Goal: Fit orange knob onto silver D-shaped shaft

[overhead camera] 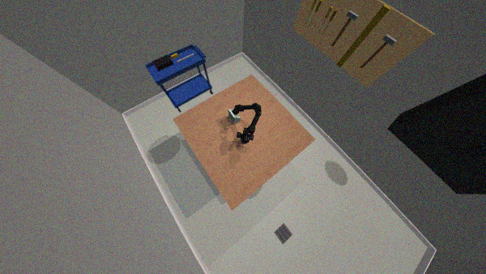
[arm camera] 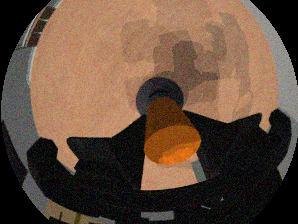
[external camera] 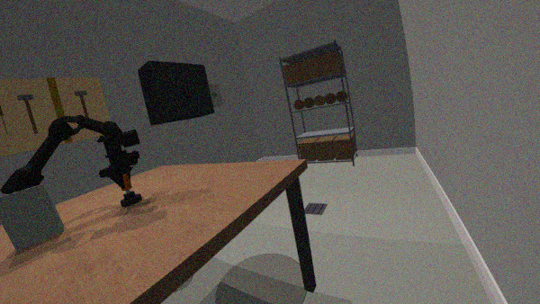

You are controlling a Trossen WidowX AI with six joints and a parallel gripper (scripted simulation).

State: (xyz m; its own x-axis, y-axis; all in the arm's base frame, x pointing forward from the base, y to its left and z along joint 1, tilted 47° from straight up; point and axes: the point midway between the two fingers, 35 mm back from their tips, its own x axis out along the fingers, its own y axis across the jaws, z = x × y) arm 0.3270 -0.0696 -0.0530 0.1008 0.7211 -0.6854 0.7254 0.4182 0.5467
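My gripper [arm camera: 164, 115] [external camera: 124, 180] [overhead camera: 245, 138] is shut on the orange knob [arm camera: 170, 131] [external camera: 127, 182] and holds it upright. The knob hangs directly over the dark round pedestal [arm camera: 158, 91] [external camera: 130, 199], which stands on the wooden table [external camera: 189, 198] [overhead camera: 267, 122]. In the wrist view the knob covers the pedestal's centre, so the silver shaft is hidden. In the side view the knob's lower end sits just above the pedestal, and I cannot tell whether they touch.
The arm's grey base block [external camera: 28, 216] [overhead camera: 234, 117] stands on the table to the left of the pedestal. A blue cart [overhead camera: 181, 73] stands beyond the table's far corner. A shelf rack [external camera: 320, 103] stands against the back wall.
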